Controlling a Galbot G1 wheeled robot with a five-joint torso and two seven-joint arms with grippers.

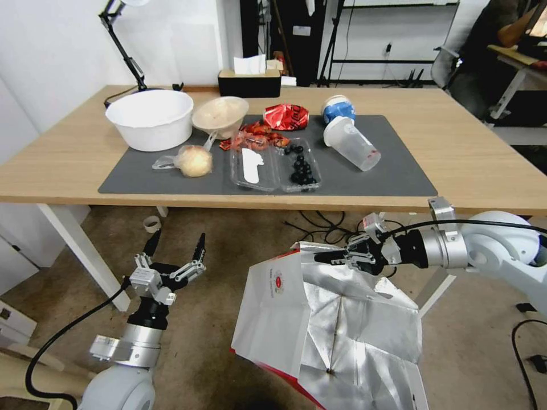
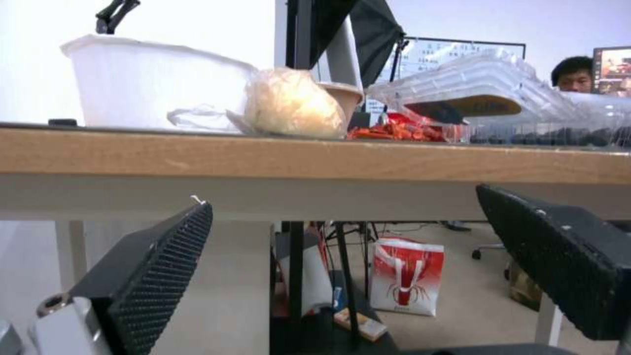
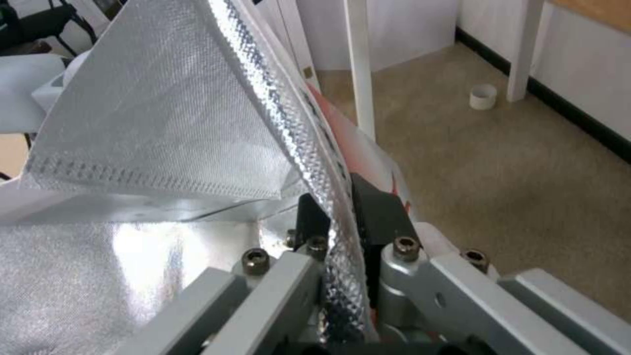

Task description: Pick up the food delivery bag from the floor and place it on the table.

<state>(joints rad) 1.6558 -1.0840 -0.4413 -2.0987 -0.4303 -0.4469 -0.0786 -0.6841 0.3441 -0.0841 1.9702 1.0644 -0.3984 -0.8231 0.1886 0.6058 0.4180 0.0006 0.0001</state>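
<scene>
The food delivery bag (image 1: 319, 319) is white with a silver foil lining, a small red logo and a red base band. It hangs tilted and open-mouthed over the floor (image 1: 228, 245), below the front edge of the table (image 1: 456, 148). My right gripper (image 1: 336, 256) is shut on the bag's far rim. The right wrist view shows the foil wall (image 3: 164, 113) pinched between the black pads (image 3: 378, 217) of that gripper (image 3: 342, 202). My left gripper (image 1: 175, 245) is open and holds nothing, left of the bag and below the table edge (image 2: 329, 160).
On the table's dark mat (image 1: 399, 165) lie a white bowl (image 1: 151, 118), a beige bowl (image 1: 220, 114), a crushed red cola can (image 1: 286, 116), clear trays (image 1: 273, 165) and a tipped cup (image 1: 351, 142). Black cables (image 1: 319, 225) lie under the table. A white table leg (image 1: 85, 250) stands left of my left gripper.
</scene>
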